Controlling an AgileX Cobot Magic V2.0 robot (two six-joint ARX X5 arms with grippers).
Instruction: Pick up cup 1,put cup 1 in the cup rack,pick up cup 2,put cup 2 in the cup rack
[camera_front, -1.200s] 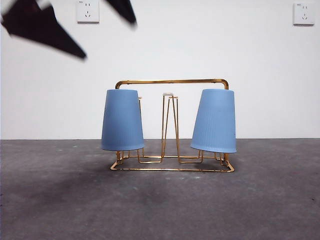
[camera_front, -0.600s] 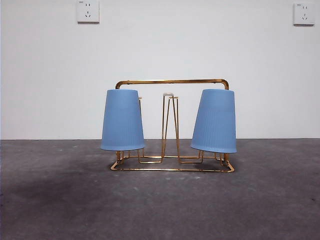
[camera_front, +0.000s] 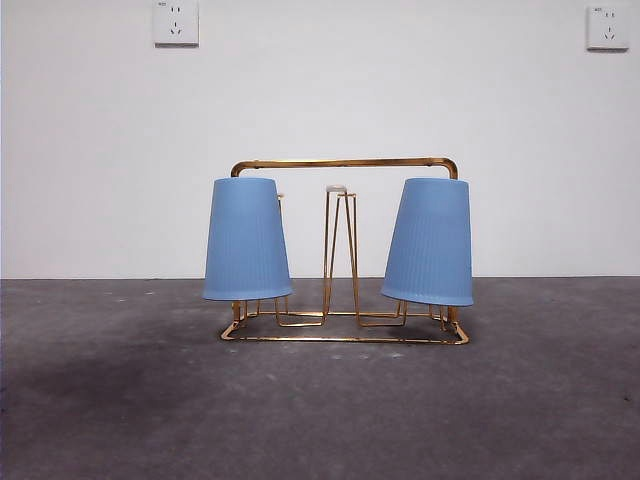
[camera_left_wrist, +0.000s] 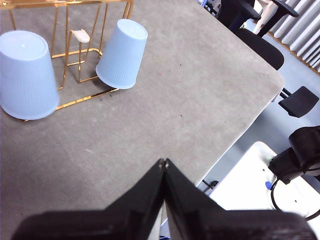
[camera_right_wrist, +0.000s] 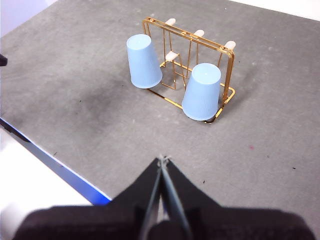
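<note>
Both cups (camera_front: 246, 240) (camera_front: 430, 242) sit inverted on the rack (camera_front: 344, 165) at frame centre, so the left gripper (camera_left_wrist: 163, 162) and right gripper (camera_right_wrist: 162, 159), jaws closed and empty, should just keep clear.

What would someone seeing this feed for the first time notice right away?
Two blue cups, one at the left end and one at the right end, sit upside down on the prongs of the gold cup rack at the middle of the grey table. The right cup leans a little. Both grippers, left and right, hang well back from the rack with jaws shut and empty.
</note>
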